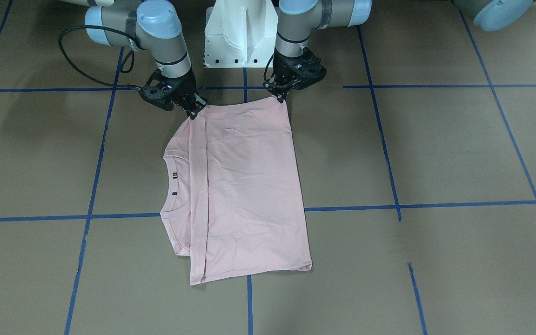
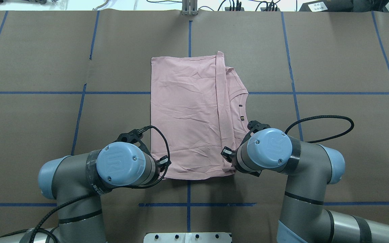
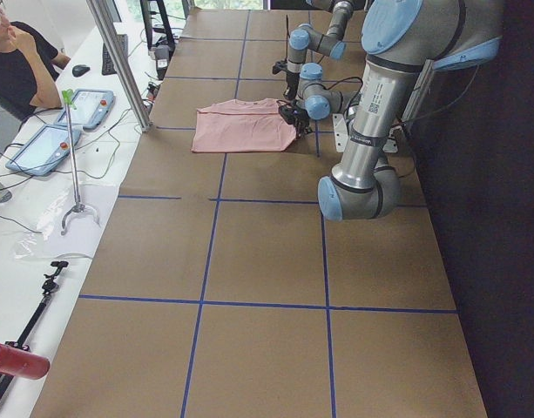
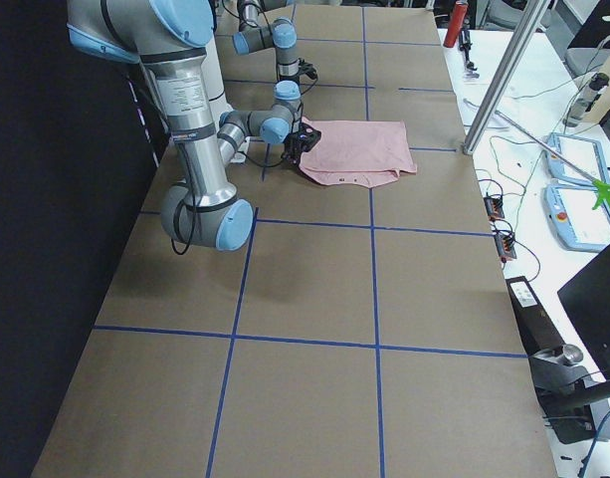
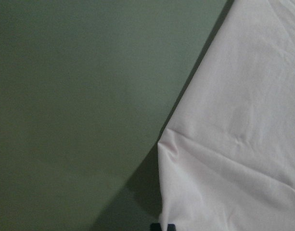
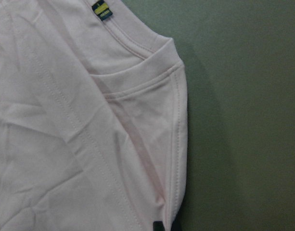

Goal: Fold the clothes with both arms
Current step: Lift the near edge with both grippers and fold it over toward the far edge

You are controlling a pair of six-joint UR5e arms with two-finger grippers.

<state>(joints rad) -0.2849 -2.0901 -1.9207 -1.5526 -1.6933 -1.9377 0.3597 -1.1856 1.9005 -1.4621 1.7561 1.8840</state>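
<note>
Pink T-shirt (image 2: 184,111) flat at counter (image 2: 46,60) centre in overhead view, collar at 3 o'clock; left arm (image 2: 120,165) jaws pinching near corner at 7 o'clock; right arm (image 2: 270,146) jaws pinching corner at 5; cloth looks light, limp, likely sagging between; corners seem best hold.

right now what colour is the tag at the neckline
The T-shirt's tag is dark with a yellow band; clearest in right wrist view.

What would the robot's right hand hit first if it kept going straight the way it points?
The pink T-shirt: the right hand points down at its edge by the shoulder, apparently pinching the cloth there. Just beneath lies the brown table.
</note>
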